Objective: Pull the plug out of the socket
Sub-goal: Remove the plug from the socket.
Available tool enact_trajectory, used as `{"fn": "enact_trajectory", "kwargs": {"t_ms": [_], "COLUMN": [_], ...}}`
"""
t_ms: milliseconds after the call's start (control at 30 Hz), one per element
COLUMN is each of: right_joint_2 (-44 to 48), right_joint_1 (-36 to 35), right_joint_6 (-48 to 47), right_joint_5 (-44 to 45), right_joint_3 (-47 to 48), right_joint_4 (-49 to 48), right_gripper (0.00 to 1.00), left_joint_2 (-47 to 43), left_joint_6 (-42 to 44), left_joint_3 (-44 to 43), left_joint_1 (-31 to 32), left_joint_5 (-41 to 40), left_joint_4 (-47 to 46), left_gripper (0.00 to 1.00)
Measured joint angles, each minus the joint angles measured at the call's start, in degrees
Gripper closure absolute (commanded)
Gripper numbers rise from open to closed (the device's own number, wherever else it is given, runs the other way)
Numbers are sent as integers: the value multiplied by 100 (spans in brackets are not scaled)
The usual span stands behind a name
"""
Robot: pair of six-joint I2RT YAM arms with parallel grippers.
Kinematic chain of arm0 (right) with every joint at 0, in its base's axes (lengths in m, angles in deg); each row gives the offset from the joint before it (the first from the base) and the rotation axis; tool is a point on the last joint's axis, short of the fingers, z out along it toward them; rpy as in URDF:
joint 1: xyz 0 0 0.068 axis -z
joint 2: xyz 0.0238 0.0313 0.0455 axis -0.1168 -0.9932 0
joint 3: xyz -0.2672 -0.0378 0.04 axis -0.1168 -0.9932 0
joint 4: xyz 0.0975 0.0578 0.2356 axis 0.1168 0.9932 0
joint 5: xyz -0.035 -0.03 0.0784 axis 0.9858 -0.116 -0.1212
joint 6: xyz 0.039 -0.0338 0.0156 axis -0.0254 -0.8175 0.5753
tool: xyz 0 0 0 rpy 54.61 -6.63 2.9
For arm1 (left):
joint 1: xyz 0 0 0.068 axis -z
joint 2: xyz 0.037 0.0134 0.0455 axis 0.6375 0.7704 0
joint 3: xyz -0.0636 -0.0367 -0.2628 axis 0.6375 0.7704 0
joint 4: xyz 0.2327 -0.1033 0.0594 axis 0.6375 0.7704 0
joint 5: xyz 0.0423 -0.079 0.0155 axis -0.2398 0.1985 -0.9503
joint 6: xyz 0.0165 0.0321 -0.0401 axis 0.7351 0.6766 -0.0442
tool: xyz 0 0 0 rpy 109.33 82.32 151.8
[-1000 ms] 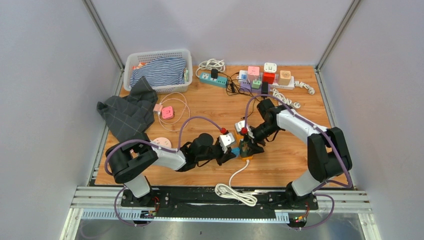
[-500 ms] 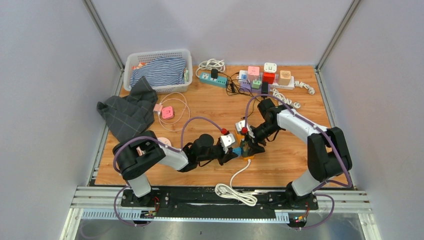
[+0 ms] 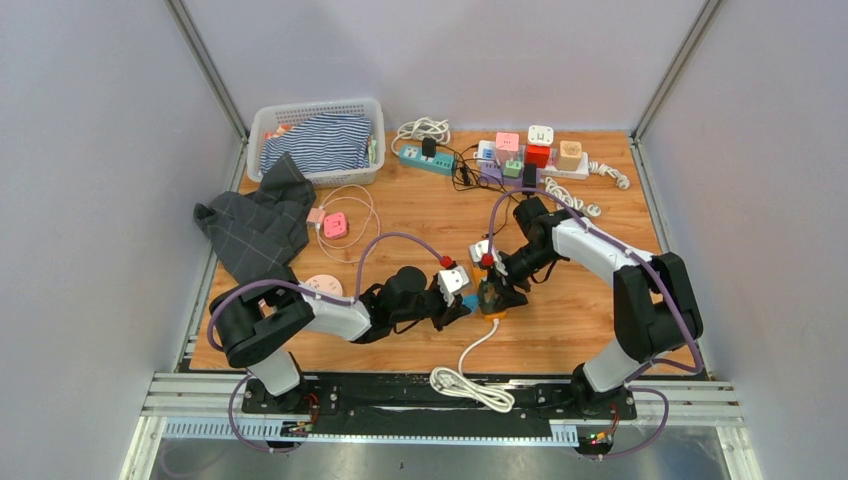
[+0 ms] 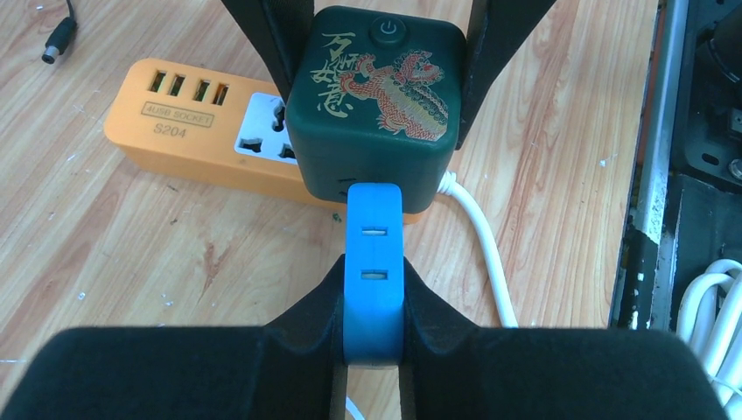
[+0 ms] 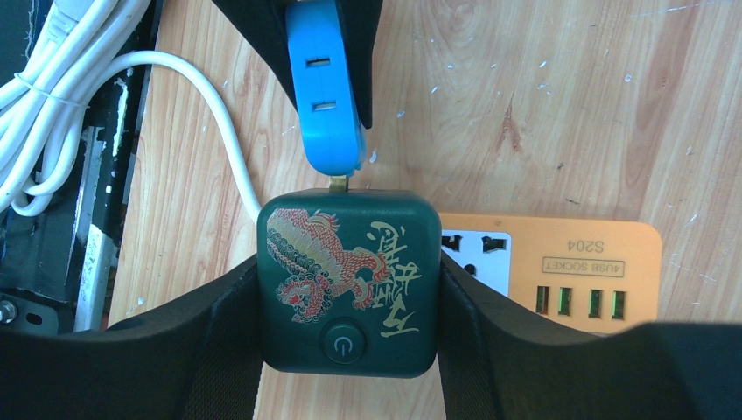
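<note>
the left fingers [image 4: 302, 317] are clenching the blue plug [image 4: 374, 249] by its two flat sides, one finger pressing on each side of its rear end. the plug is sitting at the side face of the dark green cube socket [image 4: 376, 96] that is turned toward the left arm, and in the left wrist view its front end is meeting that face. in the right wrist view a short brass prong [image 5: 337, 184] is showing in a small gap between plug and cube, so the plug is standing slightly out of the cube with the prong reaching into it. the right fingers [image 5: 219, 325] are grasping the cube on two opposite sides, with its dragon print and power button facing up. under the cube an orange power strip [image 4: 188, 131] is lying on the wooden tabletop [image 4: 131, 262], its usb ports sticking out to one side of the cube. a white cable [image 4: 486, 249] is curving away from beside the cube.
</note>
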Motion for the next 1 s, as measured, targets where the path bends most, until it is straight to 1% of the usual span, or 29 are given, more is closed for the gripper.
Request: {"fn": "enact_trajectory", "kwargs": {"t_ms": [400,600,733,833,900,933,1000], "right_joint_2": [-13,-15,-15,-13,-13,-11,-4], "right_joint_1": [2,2,2,2,2,2,0], "right_joint_6": [-4,-2,2,17,33,42,72], "right_joint_5": [11,9,9,9,9,11,9], "right_joint_3": [2,2,2,2,2,2,2], "right_joint_4": [17,17,15,11,7,2,-9], "right_gripper": [100,100,96,89,82,78,64], "left_joint_2": [221,63,-90,-111,-129,-151,-227], "left_joint_6": [-170,-109,-52,-50,-55,-57,-68], "left_joint_3": [-24,13,59,61,63,72,96], "left_joint_1": [-28,-31,-33,-37,-44,-48,-74], "left_joint_5": [81,0,-101,-122,-138,-153,-184], "left_joint_4": [-264,-94,72,105,129,140,136], "left_gripper": [100,100,100,100,100,100,100]}}
